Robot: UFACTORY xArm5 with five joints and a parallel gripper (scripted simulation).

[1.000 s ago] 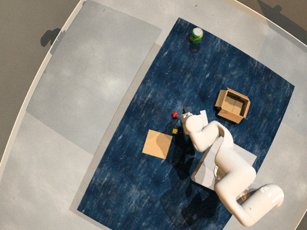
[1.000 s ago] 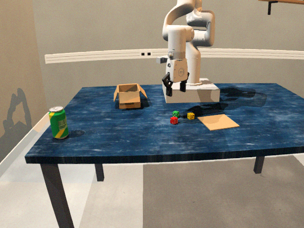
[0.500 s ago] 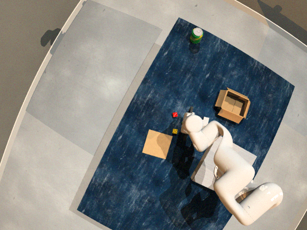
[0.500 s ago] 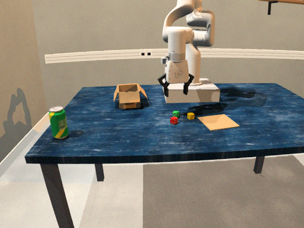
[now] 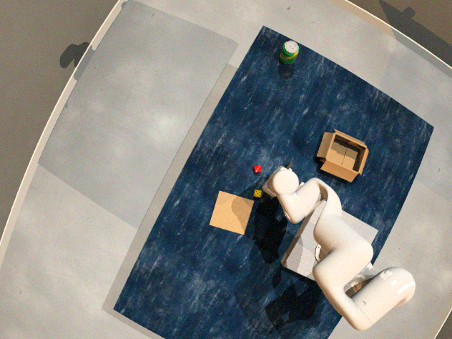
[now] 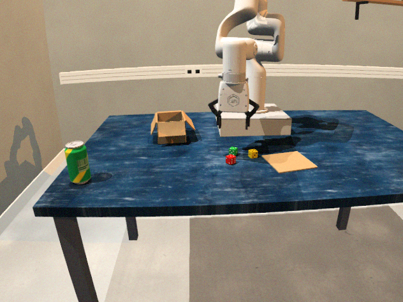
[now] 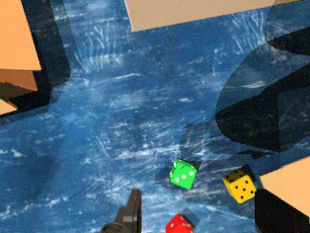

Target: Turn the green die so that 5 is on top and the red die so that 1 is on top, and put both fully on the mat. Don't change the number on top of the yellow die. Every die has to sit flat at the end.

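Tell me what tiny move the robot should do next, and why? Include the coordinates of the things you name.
I'd lower the gripper [image 6: 233, 125] over the green die [image 6: 233, 150] [image 7: 184, 174], probably. Its fingers are wide open above the table, and that die sits off the mat [image 6: 289, 162] [image 5: 227, 215], showing three dots on top, not five.

Three dice (one green [image 6: 233, 150] [image 7: 184, 174], one red [image 5: 257, 169] [image 6: 230, 159] [image 7: 179, 224], one yellow [image 5: 257, 193] [image 6: 252, 153] [image 7: 239, 186]); one mat [image 5: 231, 212] [image 6: 289, 161] [image 7: 288, 190], one can [image 5: 289, 53] [image 6: 78, 163], one open box [image 5: 337, 167] [image 6: 171, 131] [image 7: 17, 35], one arm [image 5: 342, 247] [image 6: 234, 58], one table [image 5: 204, 153] [image 6: 146, 181] [image 7: 109, 99] were visible.
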